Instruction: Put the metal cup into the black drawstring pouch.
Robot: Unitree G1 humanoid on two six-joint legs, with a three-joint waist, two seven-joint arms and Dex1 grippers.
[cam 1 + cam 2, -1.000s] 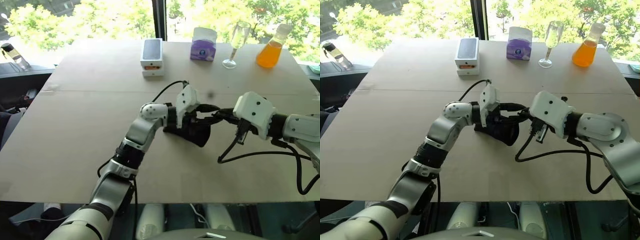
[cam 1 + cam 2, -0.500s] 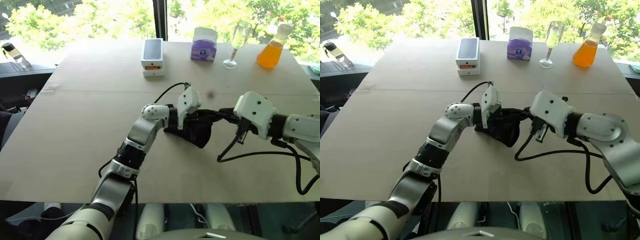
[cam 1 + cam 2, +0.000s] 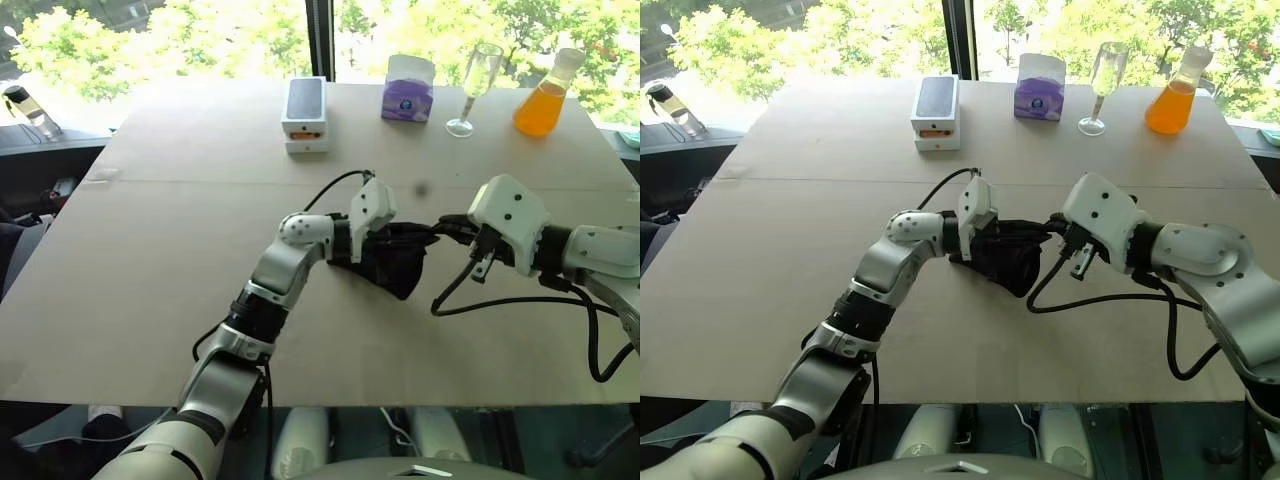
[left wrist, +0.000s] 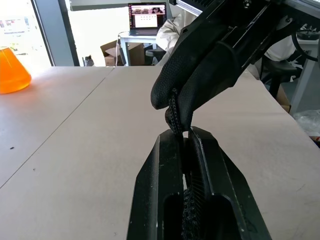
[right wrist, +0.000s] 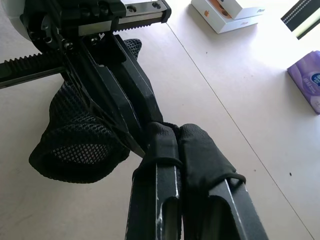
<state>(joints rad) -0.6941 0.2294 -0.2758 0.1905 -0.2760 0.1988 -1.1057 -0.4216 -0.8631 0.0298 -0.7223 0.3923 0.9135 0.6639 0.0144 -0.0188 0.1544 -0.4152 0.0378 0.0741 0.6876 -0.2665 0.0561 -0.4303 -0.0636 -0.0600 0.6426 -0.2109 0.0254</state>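
The black drawstring pouch (image 3: 397, 264) hangs just above the middle of the table, its mesh body (image 5: 75, 145) sagging below both grippers. My left gripper (image 3: 410, 234) reaches in level from the left and is shut on the pouch's gathered mouth. The cord (image 4: 174, 116) runs out from between its fingers (image 4: 162, 165). My right gripper (image 3: 446, 229) meets it tip to tip from the right, shut on that cord. The metal cup is hidden.
Along the far edge stand a white phone box (image 3: 304, 112), a purple tissue box (image 3: 407, 88), a clear stemmed glass (image 3: 475, 85) and an orange flask (image 3: 545, 95). A black cable (image 3: 500, 302) droops from my right wrist onto the table.
My left gripper's fingers have closed on the pouch mouth. The right wrist has rolled a little. Both hands stay in place.
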